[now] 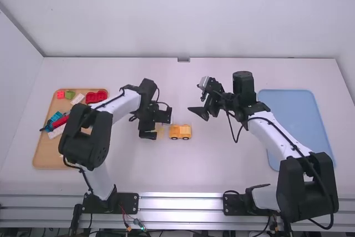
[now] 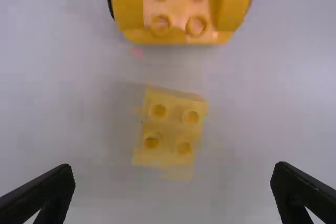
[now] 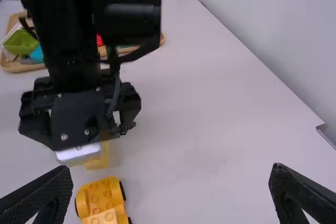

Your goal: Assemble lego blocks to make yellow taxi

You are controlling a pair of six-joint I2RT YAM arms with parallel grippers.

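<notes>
Left claw, gaping, is hovering over yellow block, likely for pinching | block is lying at taxi base's nine o'clock | right claw, spread, is hanging at one o'clock, seemingly leaving room

Looks pretty bright and even in the high view, honestly, with soft light over the white table and shiny glare on the metal rail down at 6 o'clock. Runs greyer in the left wrist view, with a faint, soft-edged shadow beside the small yellow block and ghosty doubled edges on it.
</notes>
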